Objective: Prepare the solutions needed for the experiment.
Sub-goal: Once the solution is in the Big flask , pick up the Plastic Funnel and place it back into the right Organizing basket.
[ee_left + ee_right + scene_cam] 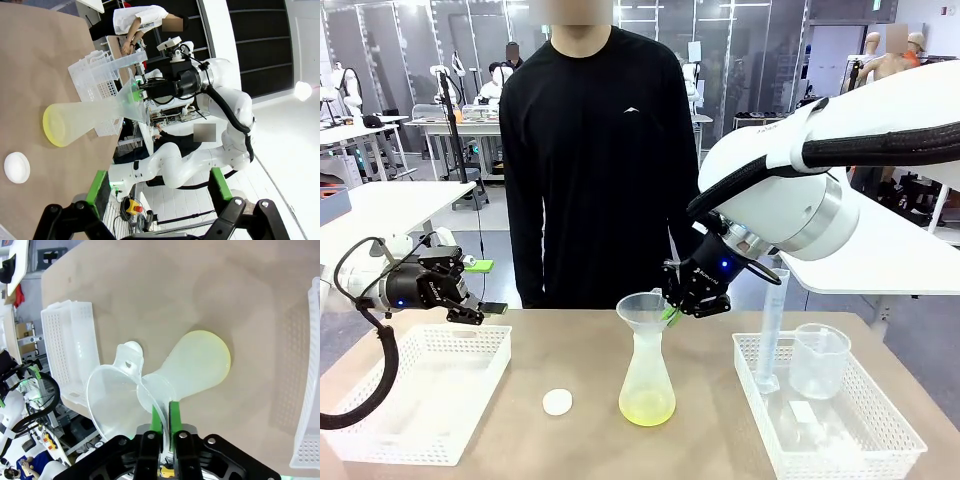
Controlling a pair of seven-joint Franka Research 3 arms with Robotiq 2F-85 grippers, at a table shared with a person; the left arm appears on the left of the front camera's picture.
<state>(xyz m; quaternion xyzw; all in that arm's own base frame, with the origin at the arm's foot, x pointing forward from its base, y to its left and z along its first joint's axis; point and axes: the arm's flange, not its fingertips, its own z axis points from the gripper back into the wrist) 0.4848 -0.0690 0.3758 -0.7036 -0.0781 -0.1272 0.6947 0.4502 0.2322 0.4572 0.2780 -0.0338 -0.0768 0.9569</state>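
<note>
A frosted conical flask (646,375) stands mid-table with a clear funnel (642,305) in its neck. The solutions (646,409) lie in it as a shallow lime-yellow layer. My right gripper (672,313) pinches the funnel's rim on the right side. In the right wrist view its green fingers (159,418) are shut on the thin edge of the funnel (112,397), above the flask (192,372). My left gripper (486,291) hovers open and empty over the left basket. The left wrist view looks past its fingertips (97,185) at the flask (82,119) and the solutions (50,131).
A white cap (557,402) lies left of the flask. One white basket (425,395) sits at the left. Another basket (880,445) at the right holds a measuring cylinder (770,330) and a beaker (818,360). A person (595,150) stands at the far edge.
</note>
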